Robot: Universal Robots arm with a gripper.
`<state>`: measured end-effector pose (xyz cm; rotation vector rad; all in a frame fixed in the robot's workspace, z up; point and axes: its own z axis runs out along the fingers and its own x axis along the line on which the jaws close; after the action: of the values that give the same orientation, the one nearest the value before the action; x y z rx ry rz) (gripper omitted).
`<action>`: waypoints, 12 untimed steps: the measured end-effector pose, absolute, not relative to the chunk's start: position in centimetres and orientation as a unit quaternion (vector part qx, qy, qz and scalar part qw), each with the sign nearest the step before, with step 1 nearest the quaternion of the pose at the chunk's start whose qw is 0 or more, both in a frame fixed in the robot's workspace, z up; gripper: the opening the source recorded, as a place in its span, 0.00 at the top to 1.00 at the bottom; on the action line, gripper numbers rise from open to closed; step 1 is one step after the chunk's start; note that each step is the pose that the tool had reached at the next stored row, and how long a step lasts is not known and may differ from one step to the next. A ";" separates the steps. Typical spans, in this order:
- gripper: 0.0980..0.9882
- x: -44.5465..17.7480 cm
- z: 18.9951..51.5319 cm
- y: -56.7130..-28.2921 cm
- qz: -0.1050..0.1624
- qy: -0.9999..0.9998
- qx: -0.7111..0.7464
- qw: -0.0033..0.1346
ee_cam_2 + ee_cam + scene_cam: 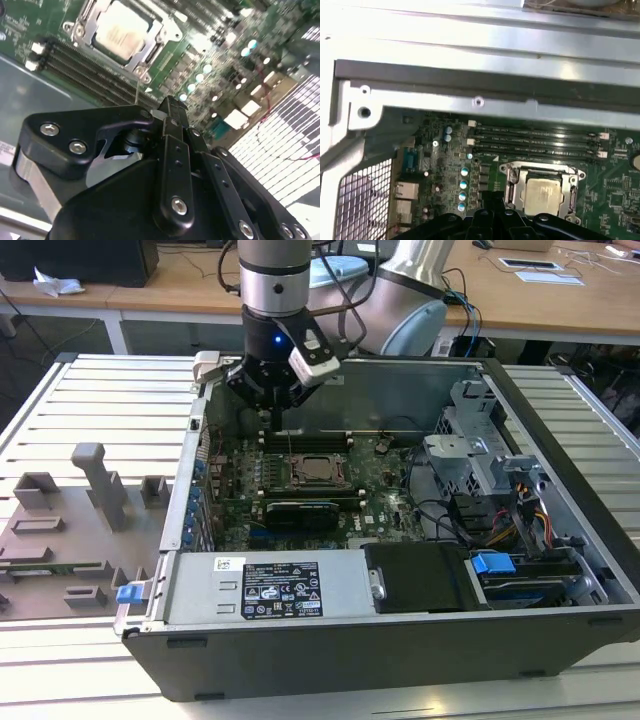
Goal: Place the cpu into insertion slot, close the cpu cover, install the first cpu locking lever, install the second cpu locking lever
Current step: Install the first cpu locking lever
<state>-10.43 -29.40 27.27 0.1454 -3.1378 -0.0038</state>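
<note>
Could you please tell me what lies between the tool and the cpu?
In the exterior view, the black memory slots run across the board between the tool and the cpu in its socket.

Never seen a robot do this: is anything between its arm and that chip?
The black memory slots and a thin upright wire stand between the arm and the cpu, which lies framed by the cpu cover, its top bare.

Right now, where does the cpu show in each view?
Exterior view: cpu in the middle of the motherboard.
Second wrist view: cpu in the cpu cover, beyond the gripper.
First wrist view: cpu inside that cover.
Shared landmark: the memory slots alongside the socket.
</note>
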 end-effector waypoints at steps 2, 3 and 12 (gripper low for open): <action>0.99 -10.4 27.2 -28.8 -0.002 -0.999 0.046 0.000; 0.99 -10.4 27.1 -28.6 -0.002 -0.999 0.046 0.000; 0.99 -9.6 26.7 -28.3 -0.002 -0.999 0.046 0.000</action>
<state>-9.58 -28.30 26.72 0.1452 -3.1378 -0.0058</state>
